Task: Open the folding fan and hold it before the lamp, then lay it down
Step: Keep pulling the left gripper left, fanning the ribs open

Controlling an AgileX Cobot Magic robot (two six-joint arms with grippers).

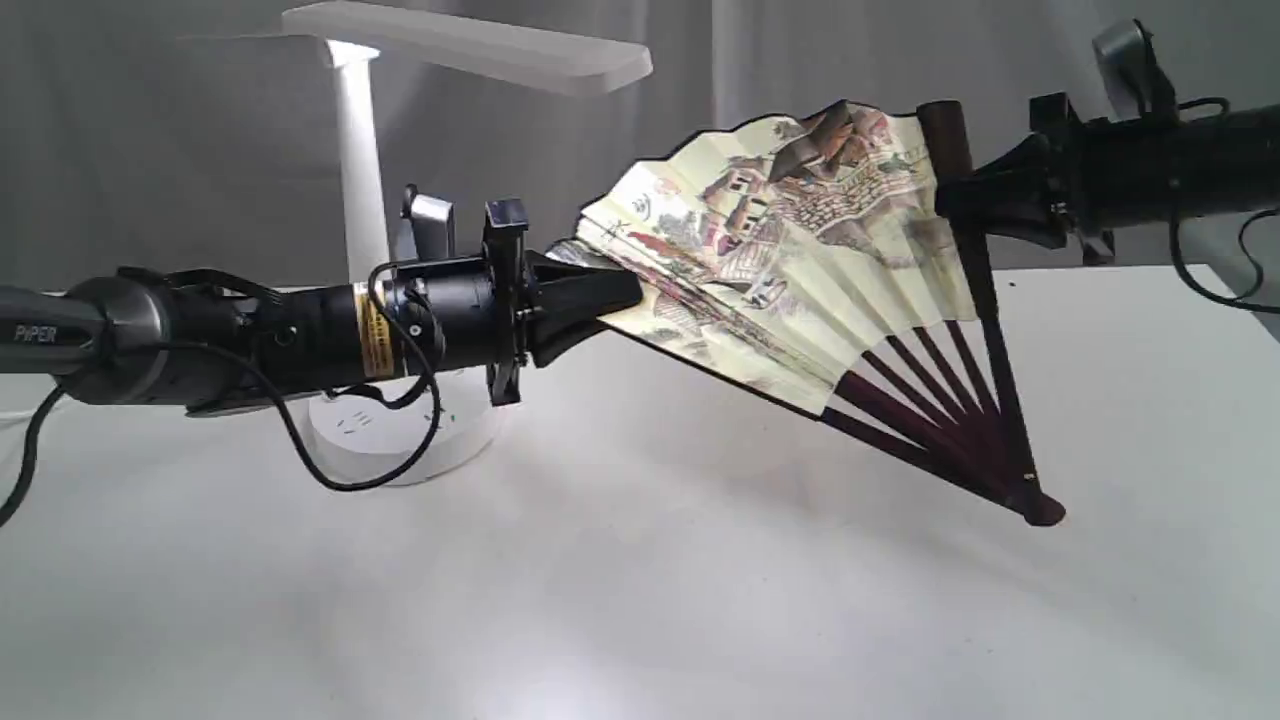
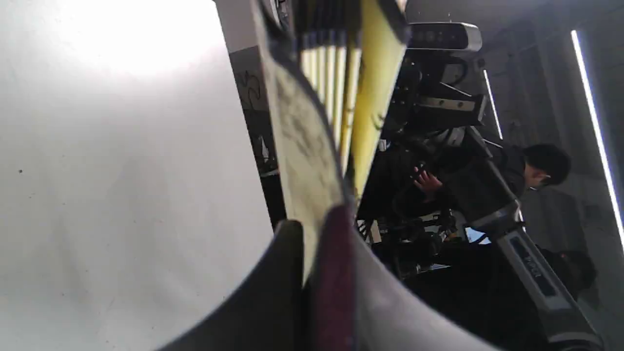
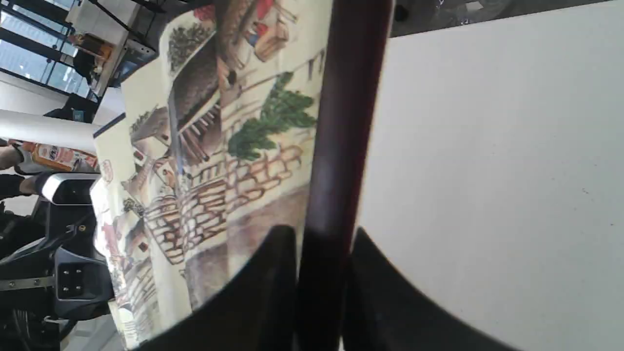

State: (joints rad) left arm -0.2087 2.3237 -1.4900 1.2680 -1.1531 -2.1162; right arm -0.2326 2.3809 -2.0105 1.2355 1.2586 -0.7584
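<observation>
The left fingers (image 1: 585, 295) are closed on the fan (image 1: 780, 260), gripping the tip of its left guard (image 2: 334, 292). In the left wrist view this maroon strip is pinched tight between both dark fingers. Several folded pleats stand bunched together just beyond the fingertips.

The right fingers (image 1: 1000, 195) are closed on the right guard (image 1: 975, 270), a little below its top end. In the right wrist view the dark guard runs straight out from between the fingers. The painted paper (image 3: 219, 161), with stone walls, roofs and a green tree, lies just to one side of them.

Between the two pairs of fingers the fan is spread partly open. Near the right fingers the paper is stretched flat, and near the left fingers it is crowded into folds. From both grips the guards and the maroon ribs (image 1: 930, 385) slope down and meet at the pivot (image 1: 1040, 512). The pivot lies well below the right fingers and close to the counter (image 1: 600, 600); whether it touches cannot be told.

The lamp (image 1: 360, 170) stands behind the left fingers. Its column rises just past the left wrist, its flat head (image 1: 470, 40) reaches above the fingers towards the fan's top edge, and its round base (image 1: 400, 445) rests on the counter under the left arm. The fan hangs in the air in front of the lamp, apart from it.
</observation>
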